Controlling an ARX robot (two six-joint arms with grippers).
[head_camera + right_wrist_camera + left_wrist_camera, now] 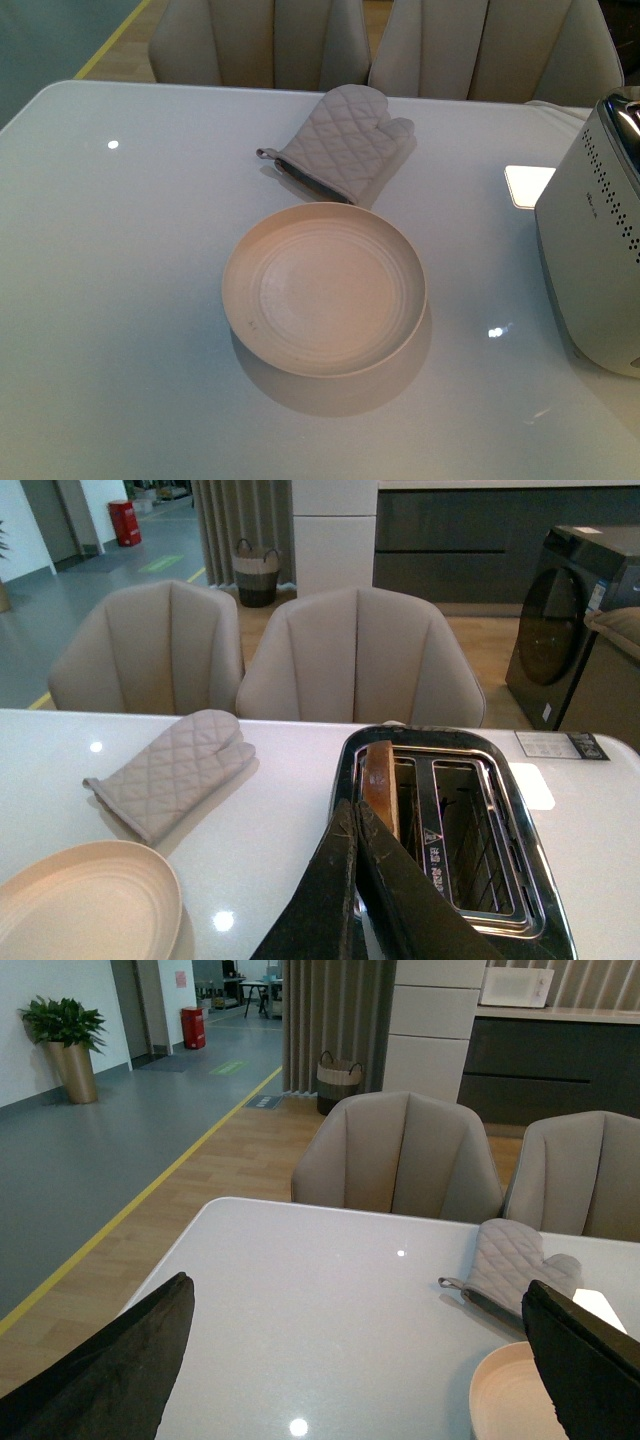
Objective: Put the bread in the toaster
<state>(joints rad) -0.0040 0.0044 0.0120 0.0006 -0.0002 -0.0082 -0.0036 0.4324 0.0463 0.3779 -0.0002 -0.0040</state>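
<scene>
Nearest the robot in the front view sits the round cream plate [324, 288], shallow-walled, ringed inside and holding nothing. Just beyond it lies the quilted oven mitt [343, 142], thumb pointing toward the far right, its cuff close to the plate's far rim. At the right edge of the table [120, 300] stands the toaster [595, 265], its white side dotted with rows of dark vent holes.

The right wrist view looks down on the toaster's chrome top [520, 810] with its two long slots. The bread [379, 788] stands on edge in the slot nearer the plate and mitt, its brown crust rising just above the chrome rim; the other slot holds only its wire guides. The right gripper [358, 815] hovers directly at the bread's near end, its two black fingers pressed together with no gap visible and nothing between them.

In the left wrist view the left gripper [365, 1360] hangs over the table with its fingers [110, 1370] spread wide, holding nothing; the plate's rim [490, 1380] shows beside one finger.

Farthest back, beige upholstered chairs [270, 40] line the table's far side.
</scene>
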